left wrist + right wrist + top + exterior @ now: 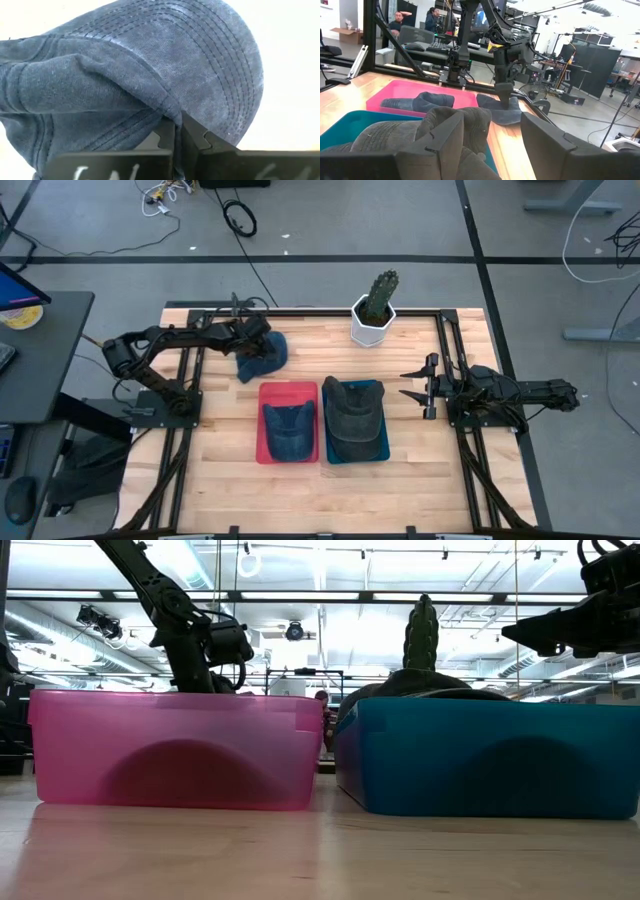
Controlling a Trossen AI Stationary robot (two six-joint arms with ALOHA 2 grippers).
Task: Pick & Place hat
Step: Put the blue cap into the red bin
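Observation:
A blue denim hat point(270, 358) lies on the table beyond the pink bin point(265, 452); it fills the left wrist view point(150, 65). My left gripper point(252, 346) stands over it, shut on it, and also shows in the right wrist view point(503, 95). A second blue hat point(289, 428) lies in the pink bin. A dark grey hat point(354, 416) lies in the blue bin point(382, 452). My right gripper point(408, 383) hangs open to the right of the blue bin, touching nothing. My left gripper holds the denim hat where the brim meets the crown point(167, 112), pinched between the two fingers point(200, 140). It comes from above, pointing down. The hat still lies on the table, with its brim point(220, 65) spread beyond the fingers.
A cactus in a white pot point(374, 315) stands at the far edge behind the blue bin. Black frame rails point(450, 350) run along both sides of the table. Bare wood lies in front of the bins point(320, 490). People sit at desks in the room beyond point(400, 20).

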